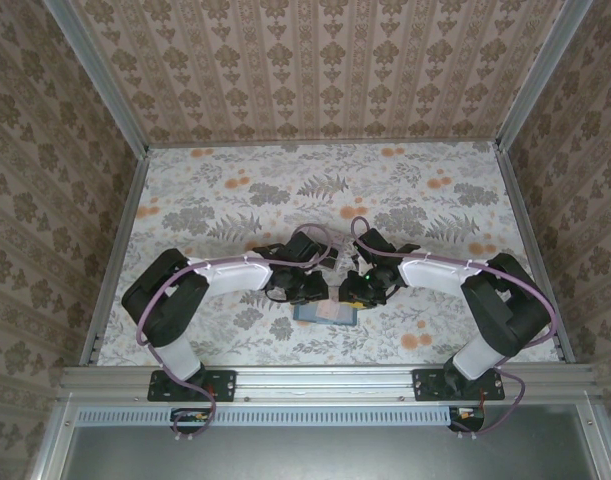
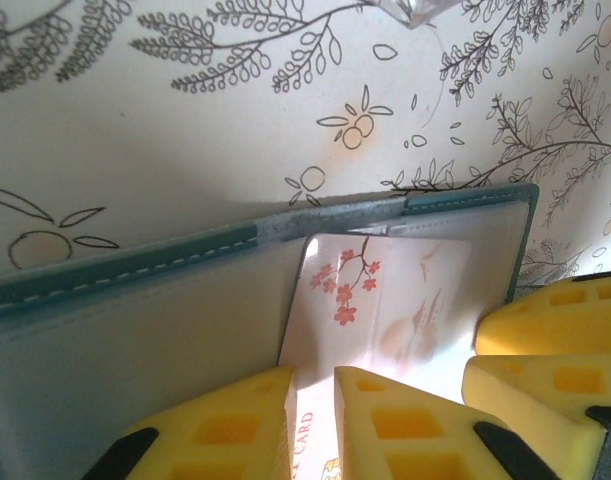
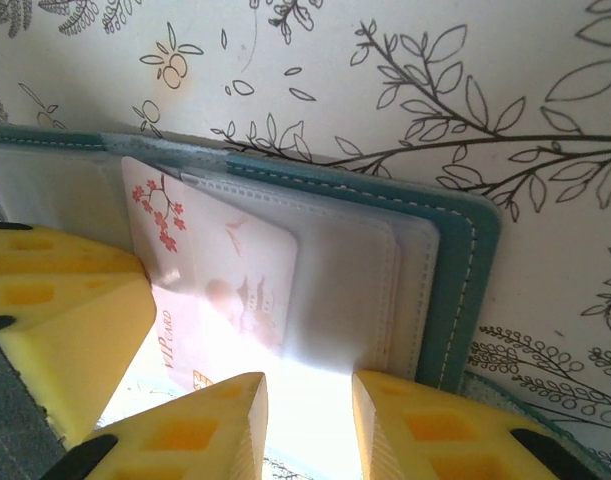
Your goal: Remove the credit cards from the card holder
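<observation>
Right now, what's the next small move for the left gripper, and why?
Probably close the left gripper on the pink card and ease it out: its far end sits partly tucked in the card holder, and its near end lies between the yellow fingers.

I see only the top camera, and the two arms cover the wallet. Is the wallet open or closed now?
Observer: Open. On the left wrist camera the wallet lies spread flat, with its grey inside facing up.
Operator: Is any card inside it?
Observer: Yes. A pink card with red blossoms lies at the clear pockets.
Operator: Where is the left gripper compared with this card?
Observer: The left gripper is over the card's near edge, and letters printed on the card show between its jaws.
</observation>
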